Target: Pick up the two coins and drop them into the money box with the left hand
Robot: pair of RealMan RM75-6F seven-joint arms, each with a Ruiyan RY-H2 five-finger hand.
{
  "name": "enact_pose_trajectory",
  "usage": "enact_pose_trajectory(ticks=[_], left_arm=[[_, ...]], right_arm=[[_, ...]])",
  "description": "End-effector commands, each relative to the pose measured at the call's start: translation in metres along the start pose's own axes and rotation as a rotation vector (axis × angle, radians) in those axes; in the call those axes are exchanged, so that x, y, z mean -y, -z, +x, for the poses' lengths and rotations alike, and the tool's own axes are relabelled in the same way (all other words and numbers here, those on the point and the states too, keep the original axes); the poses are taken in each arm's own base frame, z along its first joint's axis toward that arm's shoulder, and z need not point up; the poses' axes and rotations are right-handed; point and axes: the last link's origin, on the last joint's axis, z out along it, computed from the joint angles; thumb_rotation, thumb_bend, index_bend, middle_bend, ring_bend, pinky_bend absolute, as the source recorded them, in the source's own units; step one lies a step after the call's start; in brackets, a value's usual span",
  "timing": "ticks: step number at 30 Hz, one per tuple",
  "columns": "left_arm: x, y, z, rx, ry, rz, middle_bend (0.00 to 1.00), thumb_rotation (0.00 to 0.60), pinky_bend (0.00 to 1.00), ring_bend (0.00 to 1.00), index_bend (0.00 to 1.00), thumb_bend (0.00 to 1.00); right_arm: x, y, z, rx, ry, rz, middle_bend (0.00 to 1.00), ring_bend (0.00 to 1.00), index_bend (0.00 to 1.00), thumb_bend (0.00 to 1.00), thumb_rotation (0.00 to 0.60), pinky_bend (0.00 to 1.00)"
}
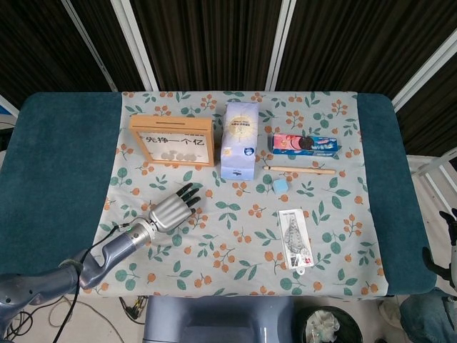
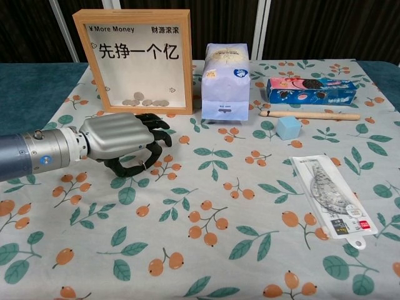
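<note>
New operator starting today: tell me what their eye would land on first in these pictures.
First, the metal left hand, low over the floral tablecloth near the left front, fingers curled down. Right behind it stands the wooden-framed money box, coins piled at its bottom. To the box's right stands a pale blue bag.

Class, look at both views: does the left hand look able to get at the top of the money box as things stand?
Probably yes. The left hand sits low on the cloth just in front of the money box, and nothing stands between them; it would only need to rise above the frame's top edge.
</note>
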Motion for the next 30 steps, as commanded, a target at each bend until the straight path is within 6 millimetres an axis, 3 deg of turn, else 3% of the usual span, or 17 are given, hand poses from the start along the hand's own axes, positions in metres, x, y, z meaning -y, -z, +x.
enact_pose_trajectory(ticks=[1, 20, 26, 30], left_arm=[[0.0, 0.0, 0.0, -0.001, 0.0, 0.0, 0.2, 0.6, 0.0, 0.0, 0.62, 0.41], [0.01, 0.002, 0.023, -0.08, 0.034, 0.039, 0.24, 0.6, 0.0, 0.0, 0.72, 0.49], [0.018, 0.007, 0.051, -0.156, 0.035, 0.056, 0.25, 0.6, 0.0, 0.0, 0.73, 0.49], [0.024, 0.012, 0.086, -0.248, 0.026, 0.068, 0.25, 0.6, 0.0, 0.0, 0.74, 0.49]], right_arm=[[0.0, 0.0, 0.0, 0.002, 0.0, -0.001, 0.07, 0.01, 0.15, 0.44, 0.6, 0.0], [0.0, 0.001, -0.001, 0.011, -0.008, -0.009, 0.07, 0.01, 0.15, 0.44, 0.6, 0.0], [0.0, 0.0, -0.001, 0.011, -0.01, -0.008, 0.07, 0.01, 0.15, 0.44, 0.6, 0.0], [0.0, 0.001, 0.0, 0.009, -0.011, -0.009, 0.07, 0.01, 0.15, 0.44, 0.6, 0.0]])
